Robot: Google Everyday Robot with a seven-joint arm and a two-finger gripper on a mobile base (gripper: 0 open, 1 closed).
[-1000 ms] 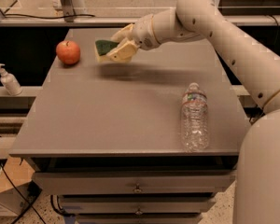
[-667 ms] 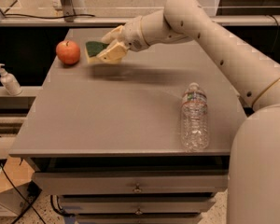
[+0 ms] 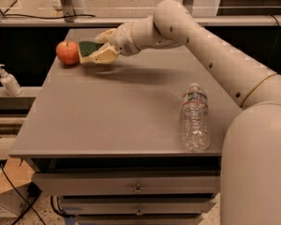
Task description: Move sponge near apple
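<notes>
The apple [image 3: 67,52] is round and red-orange and sits at the far left of the grey table [image 3: 122,111]. The sponge [image 3: 87,48] shows its dark green top and is just right of the apple, almost touching it, slightly above the tabletop. My gripper [image 3: 94,50] reaches in from the right at the end of the long white arm and is opening around the sponge, one finger above it and one below.
A clear plastic water bottle [image 3: 195,118] lies on the table at the right near the front edge. A hand-soap dispenser [image 3: 8,80] stands on a ledge left of the table. Drawers [image 3: 131,186] sit under the tabletop. My white body fills the lower right.
My gripper has carried the sponge leftward across the back of the table, from well right of the apple to right beside it. The bottle and apple have not moved.
</notes>
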